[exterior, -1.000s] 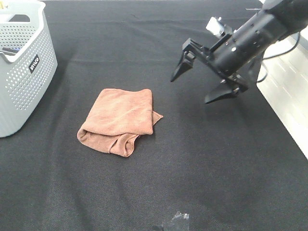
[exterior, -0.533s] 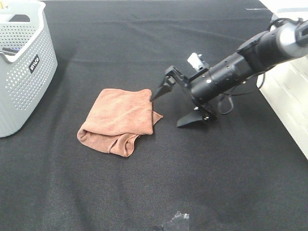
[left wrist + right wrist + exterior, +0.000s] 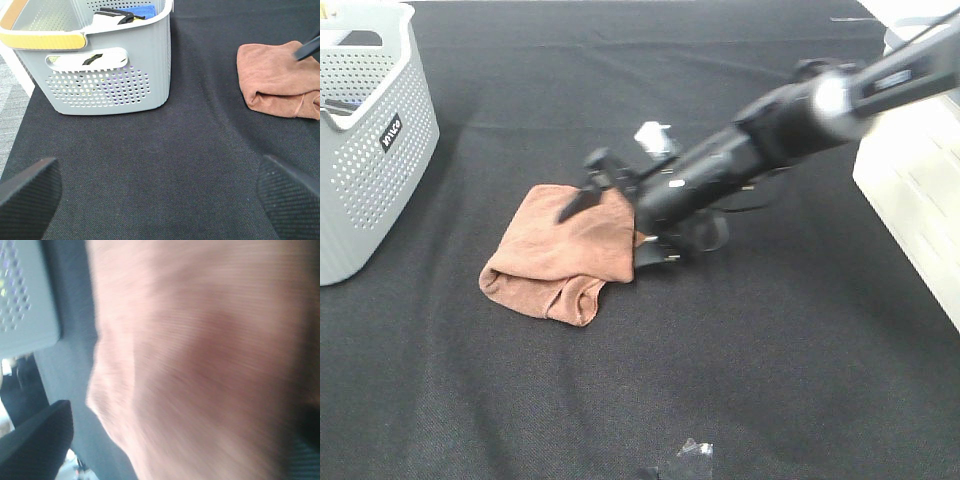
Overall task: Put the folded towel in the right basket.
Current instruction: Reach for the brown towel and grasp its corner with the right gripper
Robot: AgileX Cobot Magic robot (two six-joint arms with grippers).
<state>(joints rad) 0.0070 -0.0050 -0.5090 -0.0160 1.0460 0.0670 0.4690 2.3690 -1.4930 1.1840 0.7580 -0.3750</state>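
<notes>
The folded brown towel (image 3: pixel 555 250) lies on the black table, left of the middle. It also shows in the left wrist view (image 3: pixel 280 80) and fills the right wrist view (image 3: pixel 200 355), blurred. My right gripper (image 3: pixel 605 240) is open and low at the towel's right edge, one finger over its top and the other beside its near corner. My left gripper (image 3: pixel 160 200) is open and empty, well short of the towel. A pale container (image 3: pixel 910 190) at the table's right edge may be the right basket.
A grey perforated basket (image 3: pixel 370 150) with a yellow handle stands at the far left and holds a few items (image 3: pixel 120 15). A small dark piece (image 3: pixel 688 458) shows at the front edge.
My right arm has swung down and left, from above the table's right side to the towel's right edge. The towel has hardly moved. The gripper has stayed open.
</notes>
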